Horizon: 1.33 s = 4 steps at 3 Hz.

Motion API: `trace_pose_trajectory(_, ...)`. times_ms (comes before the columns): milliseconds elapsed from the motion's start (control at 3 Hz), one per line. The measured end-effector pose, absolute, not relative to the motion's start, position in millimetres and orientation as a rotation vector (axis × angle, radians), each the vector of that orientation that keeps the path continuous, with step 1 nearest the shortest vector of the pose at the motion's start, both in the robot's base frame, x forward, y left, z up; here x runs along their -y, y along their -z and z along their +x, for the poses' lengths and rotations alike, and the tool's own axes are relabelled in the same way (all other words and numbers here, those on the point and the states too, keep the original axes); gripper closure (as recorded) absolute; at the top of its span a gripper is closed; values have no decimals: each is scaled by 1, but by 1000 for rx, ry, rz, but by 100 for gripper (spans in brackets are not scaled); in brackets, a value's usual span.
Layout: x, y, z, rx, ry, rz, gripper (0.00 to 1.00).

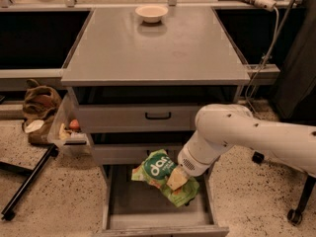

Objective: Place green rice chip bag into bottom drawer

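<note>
- The gripper [177, 179] is in the lower middle of the frame, at the end of the white arm [247, 137] that comes in from the right. It is clenched on the bag [156, 170]; one tan finger pad [176, 178] lies pressed on the foil.
- The bag hangs in the air over the open bottom drawer [123, 207], in front of the two upper drawers. It is tilted, with the round logo facing up and to the left, and I judge that it does not yet touch the drawer floor.
- The bottom drawer is pulled out toward the lower edge of the frame, and its grey floor shows around the bag.
- The bag looks light and soft. It is crumpled foil, so it bends under the fingers and can slip if the grip is only on a thin edge.
- The chips inside are probably fragile, so a hard squeeze in the middle may crush them. A better hold is on the gathered foil near one end.
- Because it is so light, it should land softly when let go low over the floor.
- A bowl [151, 13] stands at the far end of the cabinet top [153, 53], in the upper middle of the frame, well apart from the work.
</note>
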<state>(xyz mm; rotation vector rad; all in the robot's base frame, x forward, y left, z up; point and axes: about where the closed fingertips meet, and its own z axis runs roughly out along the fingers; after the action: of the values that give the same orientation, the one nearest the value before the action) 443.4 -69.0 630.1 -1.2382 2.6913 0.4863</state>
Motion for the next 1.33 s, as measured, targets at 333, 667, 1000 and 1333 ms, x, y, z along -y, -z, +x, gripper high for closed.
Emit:
trace_pose_trajectory(333, 66, -627, 443, -2684, -497, -1224, 100)
trace_pose_trajectory(667, 46, -597, 443, -2632, -634, -1165, 100)
trace_pose_trajectory(1000, 11, -563, 466, -2520, -764, -1052, 100)
trace_pose_trajectory(1333, -33, -529, 500, -2441, -854, -912, 100)
